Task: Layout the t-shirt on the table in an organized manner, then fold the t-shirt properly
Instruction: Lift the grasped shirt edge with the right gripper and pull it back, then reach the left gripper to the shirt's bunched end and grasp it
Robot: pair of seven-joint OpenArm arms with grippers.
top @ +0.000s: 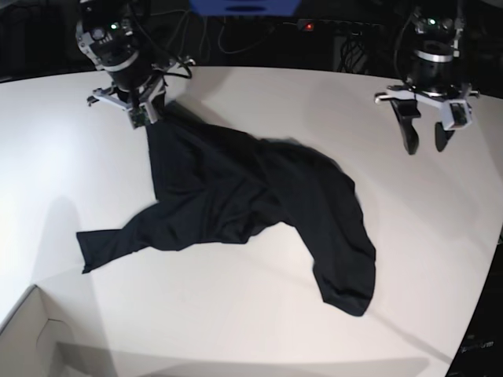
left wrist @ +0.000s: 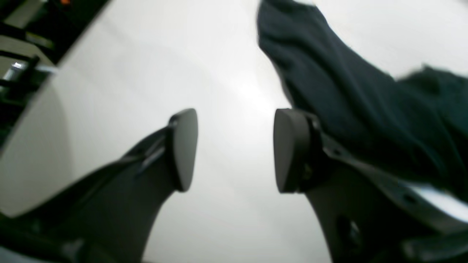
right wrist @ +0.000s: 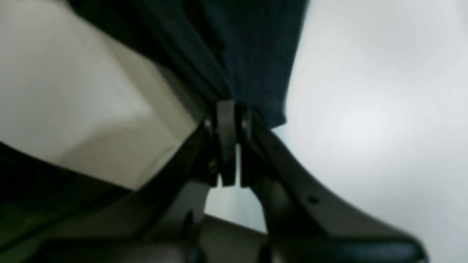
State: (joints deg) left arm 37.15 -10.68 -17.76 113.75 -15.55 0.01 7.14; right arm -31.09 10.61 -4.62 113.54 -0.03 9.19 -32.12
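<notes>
**Sam:** Right gripper (right wrist: 230, 142) has its two fingers squeezed tight on the t-shirt (top: 236, 192). See it? It pinches one end of the black cloth, at the far side of the table (top: 251, 314).

**Mia:** Yes! From the right wrist view the dark cloth goes up from the pinched fingers. What about the other one?

**Sam:** Left gripper (left wrist: 236, 149) has its fingers spread apart. Nothing sits between them, only white table behind.

**Mia:** Is it touching the shirt?

**Sam:** From the left wrist view, some black cloth lies past one finger (left wrist: 292, 153), on the right of the picture. I cannot tell if they touch. In the base view that gripper hangs above the table, well away from the shirt.

**Mia:** Where is the shirt lying?

**Sam:** It is in the middle of the table, all crumpled. One end goes up to the right gripper. One long bit points toward the near left side. Another bit hangs down toward the near right side.

**Mia:** What is in the near left corner?

**Sam:** A pale cardboard box (top: 31, 342), just its corner.
</notes>
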